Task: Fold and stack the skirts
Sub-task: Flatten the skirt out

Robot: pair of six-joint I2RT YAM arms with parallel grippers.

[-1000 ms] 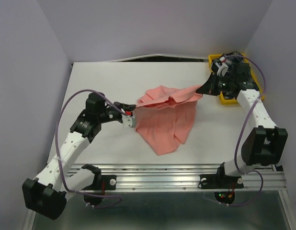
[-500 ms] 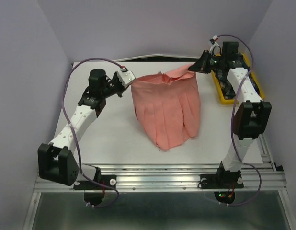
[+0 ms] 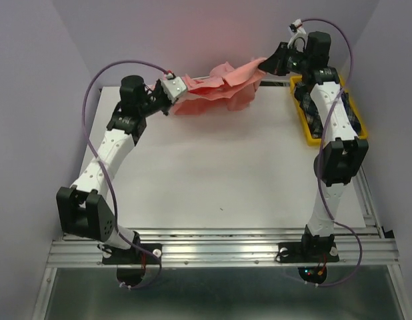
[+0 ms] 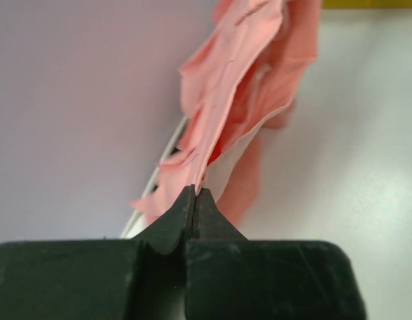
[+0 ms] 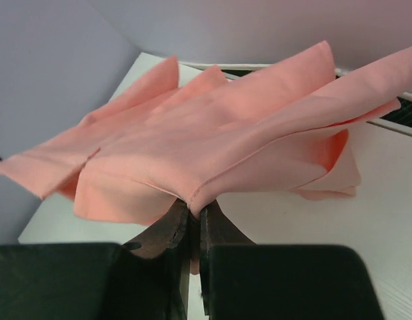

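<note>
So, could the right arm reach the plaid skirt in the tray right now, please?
Probably not yet: the right gripper is shut on the pink skirt, held aloft with the left gripper. The plaid skirt lies in the tray beneath its forearm, so close once freed.

the white table [image 3: 213, 180] lies open across its middle and near side. the pink skirt [image 3: 216, 90] hangs across the far edge near the back wall [image 3: 193, 33]; the yellow tray [image 3: 302, 117] and right arm [image 3: 331, 123] block the right side.
</note>
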